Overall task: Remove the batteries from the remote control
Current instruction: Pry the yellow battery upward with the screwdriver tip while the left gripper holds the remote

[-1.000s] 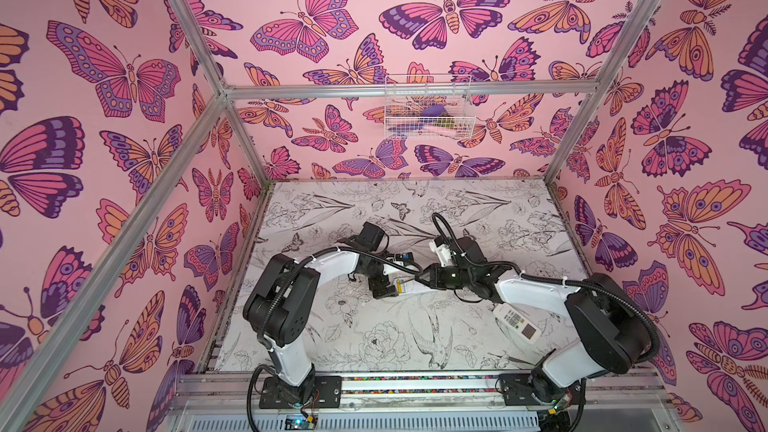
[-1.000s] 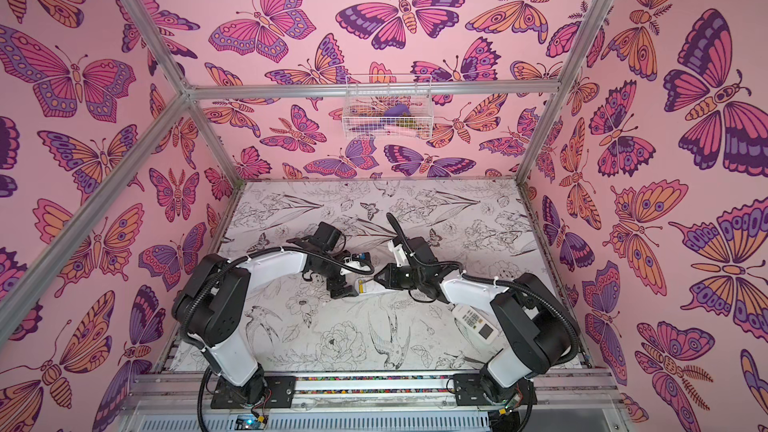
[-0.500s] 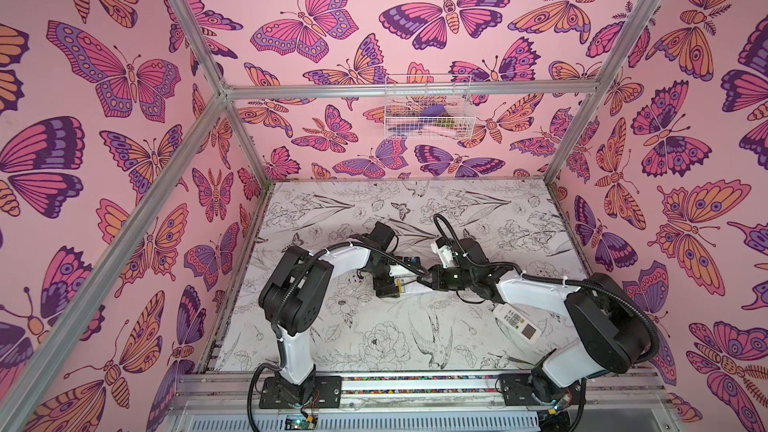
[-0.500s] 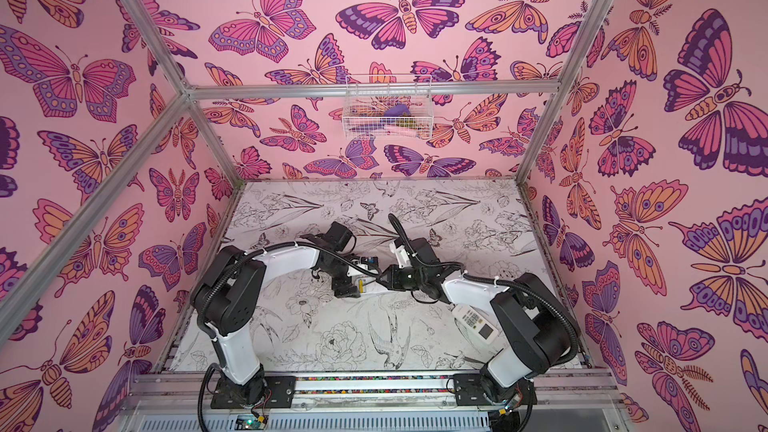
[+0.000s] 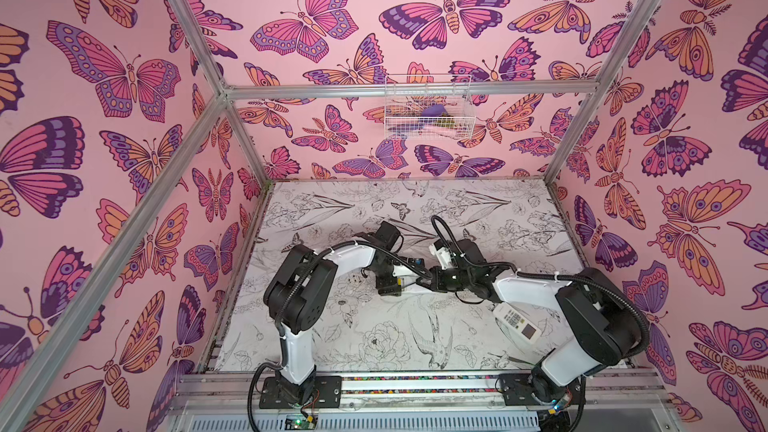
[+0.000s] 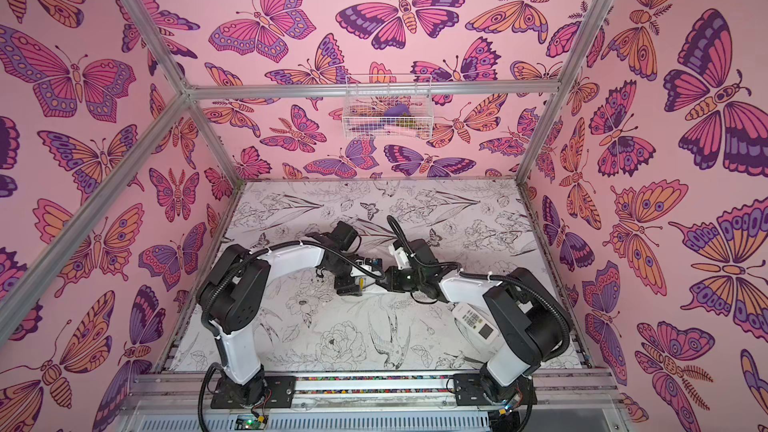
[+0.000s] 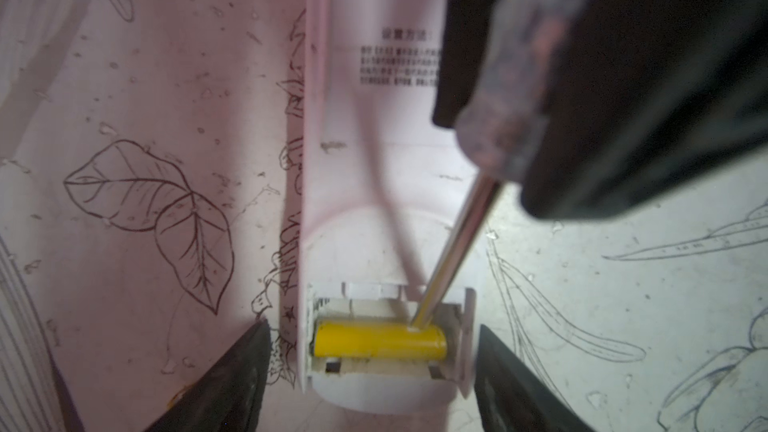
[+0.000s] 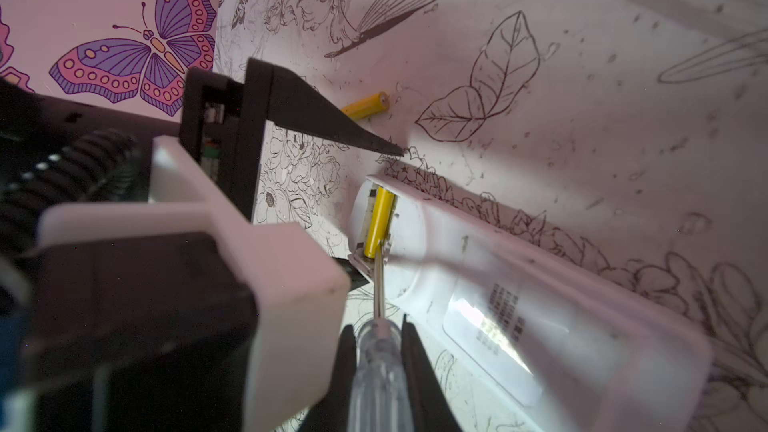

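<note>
Yellow against white plastic, one battery lies crosswise in the open compartment at the end of the remote. The remote lies back-up near the middle of the table, with small printed text showing on its shell. A second battery, also yellow, lies loose on the table a little way off from that open end, partly hidden behind a black finger in the right wrist view. The metal tip of a screwdriver touches the seated battery close to one of its ends, and the shaft slants up to a clear handle. The right gripper has its jaws closed tight on that handle, one dark finger on each side. The left gripper straddles the compartment end of the remote with its jaws wide apart. One finger stands clear of the remote's side with bare table between them, and the other sits just beside the opposite side; whether it touches cannot be told. It holds nothing. In both top views the two grippers meet over the middle of the table and hide most of this remote. A spare remote lies face-up nearer the front right corner, by the right arm. On the back wall hangs a white wire basket.
</note>
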Available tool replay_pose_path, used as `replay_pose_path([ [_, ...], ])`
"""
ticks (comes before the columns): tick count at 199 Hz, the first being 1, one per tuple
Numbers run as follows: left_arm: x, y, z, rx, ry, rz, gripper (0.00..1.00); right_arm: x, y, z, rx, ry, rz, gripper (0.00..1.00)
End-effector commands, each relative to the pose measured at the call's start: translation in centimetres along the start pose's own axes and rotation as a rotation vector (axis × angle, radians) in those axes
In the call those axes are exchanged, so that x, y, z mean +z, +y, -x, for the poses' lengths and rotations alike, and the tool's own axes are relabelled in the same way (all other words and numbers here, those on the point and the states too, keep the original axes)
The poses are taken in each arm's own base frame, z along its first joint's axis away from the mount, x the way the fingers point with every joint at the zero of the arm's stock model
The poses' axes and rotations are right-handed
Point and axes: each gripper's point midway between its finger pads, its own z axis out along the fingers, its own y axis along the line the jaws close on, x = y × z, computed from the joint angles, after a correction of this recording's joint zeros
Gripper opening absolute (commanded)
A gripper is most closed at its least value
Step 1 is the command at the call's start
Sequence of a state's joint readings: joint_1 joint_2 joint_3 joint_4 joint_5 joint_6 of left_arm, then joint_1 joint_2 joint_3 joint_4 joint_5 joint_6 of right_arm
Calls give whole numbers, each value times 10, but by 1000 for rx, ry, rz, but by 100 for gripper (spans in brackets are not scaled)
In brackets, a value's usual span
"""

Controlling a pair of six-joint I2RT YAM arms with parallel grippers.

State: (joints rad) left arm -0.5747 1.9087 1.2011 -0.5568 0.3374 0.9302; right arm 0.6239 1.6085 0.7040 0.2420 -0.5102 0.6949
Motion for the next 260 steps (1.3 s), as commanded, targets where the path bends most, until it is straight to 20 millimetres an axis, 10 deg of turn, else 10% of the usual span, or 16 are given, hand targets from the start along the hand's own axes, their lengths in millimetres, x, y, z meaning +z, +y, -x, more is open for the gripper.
replay_pose_path([
  [1,16,-34,-21,-22,87,-154,77,3,-8,-4,2,11,-16,0],
  [194,14,-48,-21,-48,99,-197,53,4,-25,4,92,-39,70,0],
  [260,13,-52,-22,-80,100,-199,53,-5,-29,-5,33,9,-224,0],
])
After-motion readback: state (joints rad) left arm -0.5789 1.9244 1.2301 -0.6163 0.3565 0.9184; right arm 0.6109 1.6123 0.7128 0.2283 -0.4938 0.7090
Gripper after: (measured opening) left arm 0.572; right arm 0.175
